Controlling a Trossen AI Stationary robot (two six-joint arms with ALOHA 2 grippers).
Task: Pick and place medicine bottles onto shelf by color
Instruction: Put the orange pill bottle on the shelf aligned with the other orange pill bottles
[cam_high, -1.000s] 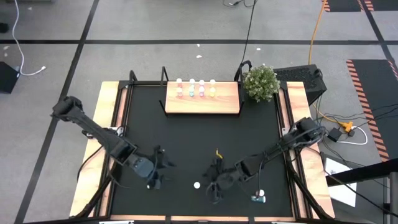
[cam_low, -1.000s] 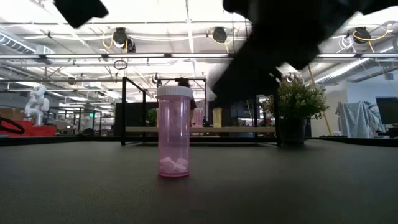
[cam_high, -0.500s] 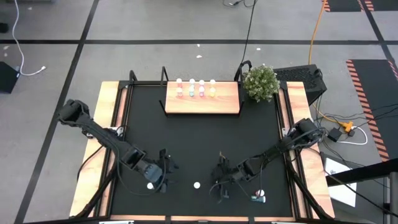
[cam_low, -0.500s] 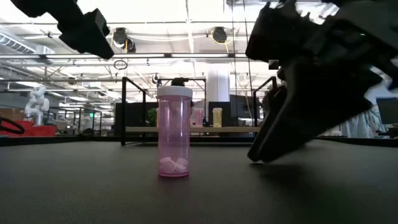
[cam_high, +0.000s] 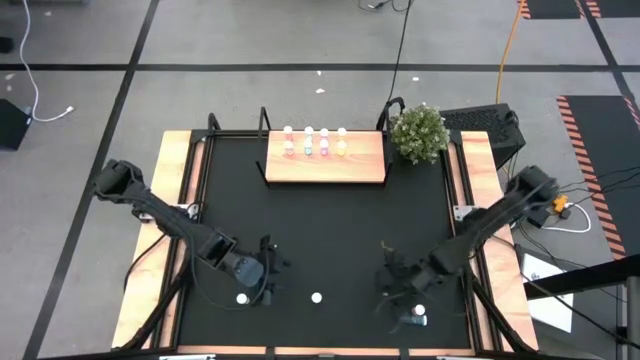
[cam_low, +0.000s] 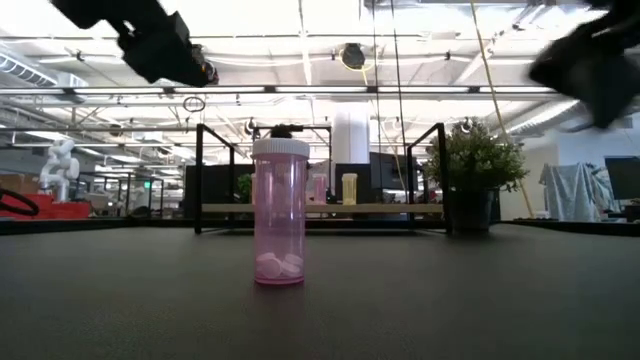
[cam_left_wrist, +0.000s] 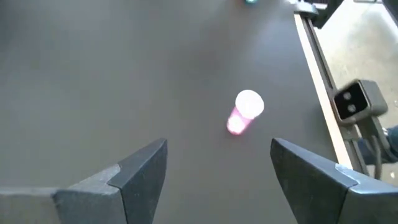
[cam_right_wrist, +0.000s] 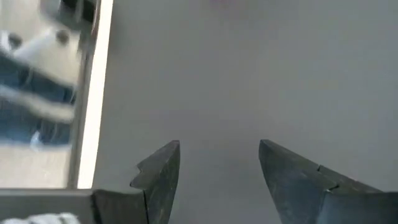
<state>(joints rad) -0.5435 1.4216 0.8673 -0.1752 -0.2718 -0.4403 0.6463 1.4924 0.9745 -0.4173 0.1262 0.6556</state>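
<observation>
Rightward has gone the right gripper (cam_high: 393, 287), fingers spread empty; left gripper (cam_high: 268, 272) likewise.

Translucent pink bottle (cam_low: 279, 212) with white cap on black mat (cam_high: 320, 230); light-wood shelf (cam_high: 325, 162); green plant (cam_high: 418, 131); dark grey left claw (cam_left_wrist: 214, 171).

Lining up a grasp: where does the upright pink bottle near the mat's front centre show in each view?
High view: pink bottle, white cap, front centre of the mat.
Low view: centre foreground.
Left wrist view: ahead, between the fingers.
Right wrist view: not in it.
Landmark: the shelf behind it, high and low views.
</observation>
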